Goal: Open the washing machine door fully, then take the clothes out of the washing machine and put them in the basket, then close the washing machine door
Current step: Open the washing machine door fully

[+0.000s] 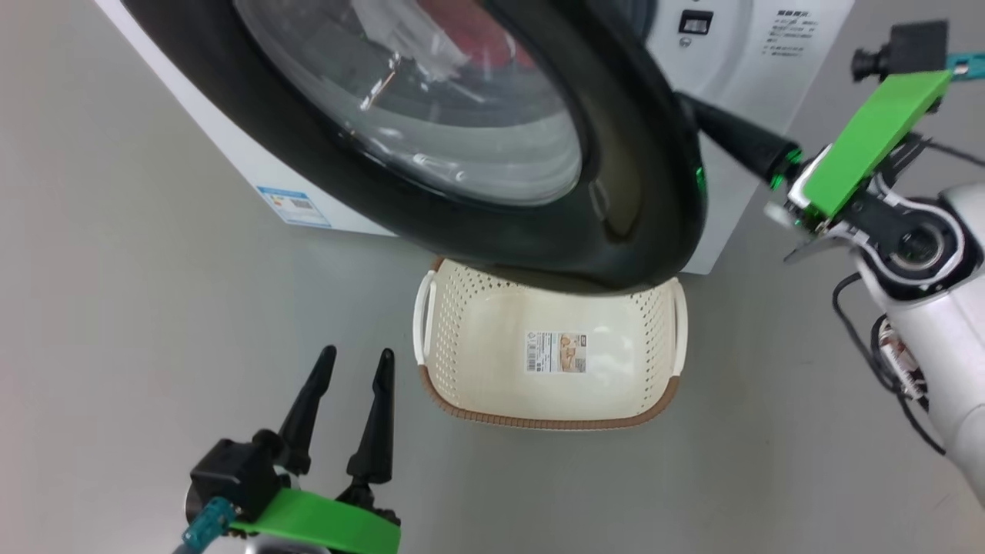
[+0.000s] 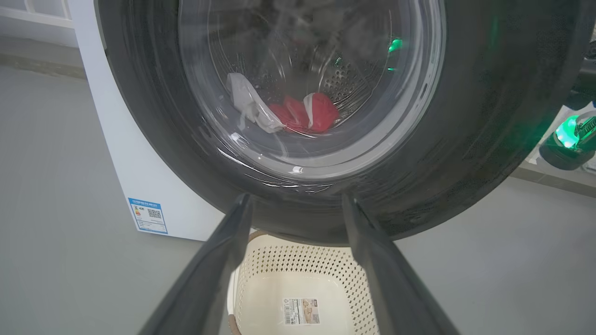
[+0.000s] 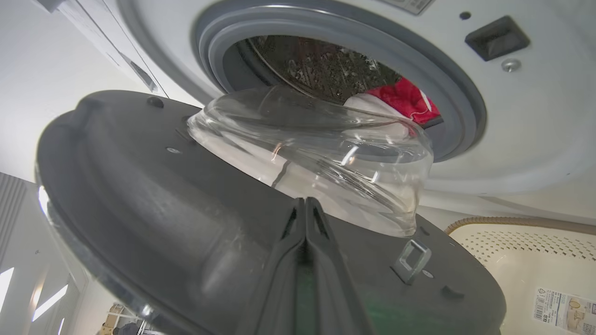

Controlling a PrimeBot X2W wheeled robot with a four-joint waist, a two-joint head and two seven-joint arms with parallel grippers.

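The washing machine door (image 1: 642, 192) stands partly open, its glossy black rim swung out from the white washing machine (image 1: 739, 54) and hanging over the far end of the basket (image 1: 539, 422). The right wrist view shows the door's grey inner face with the clear glass bowl (image 3: 316, 153) bulging toward the grey gasket (image 3: 461, 107) of the opening. The clothes (image 2: 302, 114) lie inside the perforated steel drum (image 3: 321, 65): a bunched bright red piece with white trim and a white piece just beside it, low in the drum near the front. The basket sits on the grey floor (image 1: 115, 323) directly before the machine, cream with a brown woven-look rim; the part of its base in view carries a label sticker (image 1: 555, 352). The right pincer (image 3: 306, 201) has its two dark fingers pressed together with nothing between them, lying along the door's inner face with the tips just beside the glass bowl; whether they touch the door I cannot tell. The left pincer (image 1: 358, 352) hangs spread wide and holding nothing, near the basket's left side and pointing toward the door.
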